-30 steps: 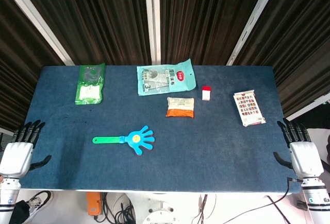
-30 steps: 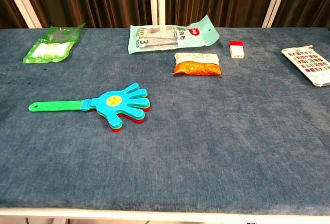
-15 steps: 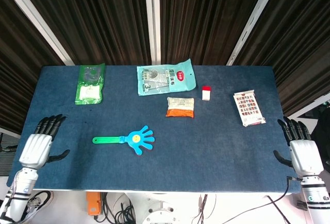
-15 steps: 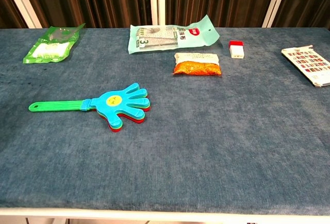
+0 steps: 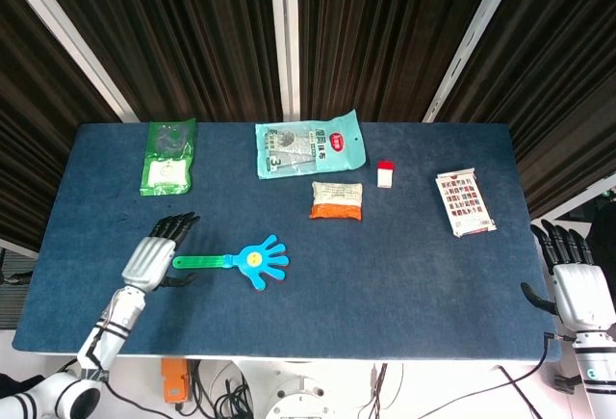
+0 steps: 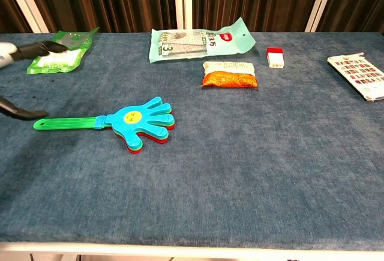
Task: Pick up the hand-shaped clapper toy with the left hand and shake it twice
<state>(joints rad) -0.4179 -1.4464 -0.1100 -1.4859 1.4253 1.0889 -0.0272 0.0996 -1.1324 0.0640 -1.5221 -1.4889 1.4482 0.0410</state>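
Dark curtains are hanging behind the blue table point(image 5: 404, 274), where the clapper toy point(image 5: 241, 261) is lying flat toward the front left, its green handle point(image 6: 65, 122) pointing left. The left hand point(image 5: 152, 257) is hovering just beside the handle's end, fingers spread and holding nothing. The right hand point(image 5: 576, 289) is waiting off the table's right edge, fingers also apart and empty. The toy looks like light, stiff plastic, likely slick; the thin handle seems the place to grip. I am counting one clapper, four packets, one small red-and-white box.
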